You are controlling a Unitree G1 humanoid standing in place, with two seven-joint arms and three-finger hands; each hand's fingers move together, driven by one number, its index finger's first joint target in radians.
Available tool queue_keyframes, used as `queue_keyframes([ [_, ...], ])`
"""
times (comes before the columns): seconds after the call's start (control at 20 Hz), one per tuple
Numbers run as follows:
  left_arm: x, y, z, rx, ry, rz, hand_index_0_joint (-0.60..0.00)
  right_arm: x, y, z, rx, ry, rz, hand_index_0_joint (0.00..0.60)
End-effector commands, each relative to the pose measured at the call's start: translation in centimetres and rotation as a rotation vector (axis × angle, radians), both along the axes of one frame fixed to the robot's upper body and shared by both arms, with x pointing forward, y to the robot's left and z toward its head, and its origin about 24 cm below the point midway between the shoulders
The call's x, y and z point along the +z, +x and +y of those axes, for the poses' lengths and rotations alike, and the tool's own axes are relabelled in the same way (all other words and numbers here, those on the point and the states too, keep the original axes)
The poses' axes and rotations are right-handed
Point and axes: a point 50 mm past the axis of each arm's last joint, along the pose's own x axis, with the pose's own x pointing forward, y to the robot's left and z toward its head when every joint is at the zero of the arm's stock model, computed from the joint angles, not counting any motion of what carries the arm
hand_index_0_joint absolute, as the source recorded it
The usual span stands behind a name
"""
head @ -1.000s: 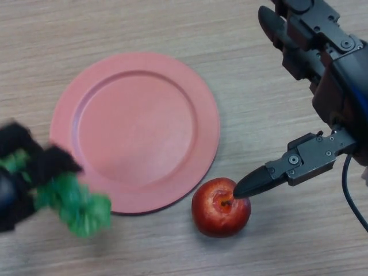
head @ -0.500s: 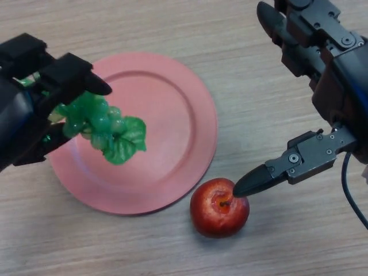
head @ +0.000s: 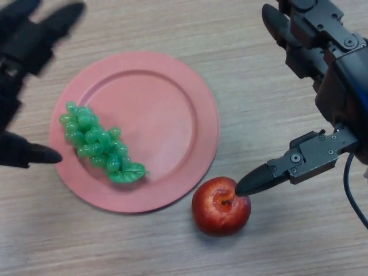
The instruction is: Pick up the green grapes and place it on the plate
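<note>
The green grapes [head: 98, 142] lie on the left part of the pink plate [head: 167, 115], with a leaf at their lower right end. My left hand [head: 20, 52] is at the view's left edge, just left of the plate, open with fingers spread and holding nothing. My right hand [head: 322, 86] is at the right, open, with its thumb tip [head: 253, 183] right over the top of a red apple.
The red apple [head: 221, 206] sits on the wooden table [head: 241, 34] just off the plate's lower right rim.
My left hand carried the grapes from the lower left over the plate, let them go onto it and drew back to the upper left, open. The right hand has stayed still.
</note>
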Motion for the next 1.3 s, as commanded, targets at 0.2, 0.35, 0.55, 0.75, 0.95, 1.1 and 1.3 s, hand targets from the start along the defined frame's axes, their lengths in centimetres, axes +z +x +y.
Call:
queue_keyframes([
  [0.2,1.8,-1.9,0.8,-0.275,-0.590,0.194,0.000,1.8,-1.3,0.0,0.004,0.000,-0.178,0.000],
  [0.35,0.8,-2.1,1.6,-0.332,-0.799,0.301,0.000,1.7,-1.3,0.3,0.003,0.003,-0.178,0.000],
  [0.55,-0.2,-2.3,2.1,-0.324,-0.850,0.346,0.000,1.8,-1.5,0.5,0.007,0.017,-0.182,0.000],
  [0.75,-0.3,-2.3,2.4,-0.287,-0.818,0.319,0.000,2.0,-1.5,0.4,-0.004,0.047,-0.202,0.000],
  [0.95,0.3,-2.3,2.6,-0.243,-0.777,0.308,0.000,2.5,-1.3,0.5,-0.016,0.064,-0.203,0.000],
  [1.1,0.6,-2.6,2.1,-0.247,-0.733,0.290,0.000,2.7,-1.1,0.7,-0.010,0.062,-0.202,0.000],
  [1.3,1.0,-3.1,1.2,-0.265,-0.713,0.278,0.000,2.5,-1.2,0.4,-0.004,0.068,-0.197,0.000],
])
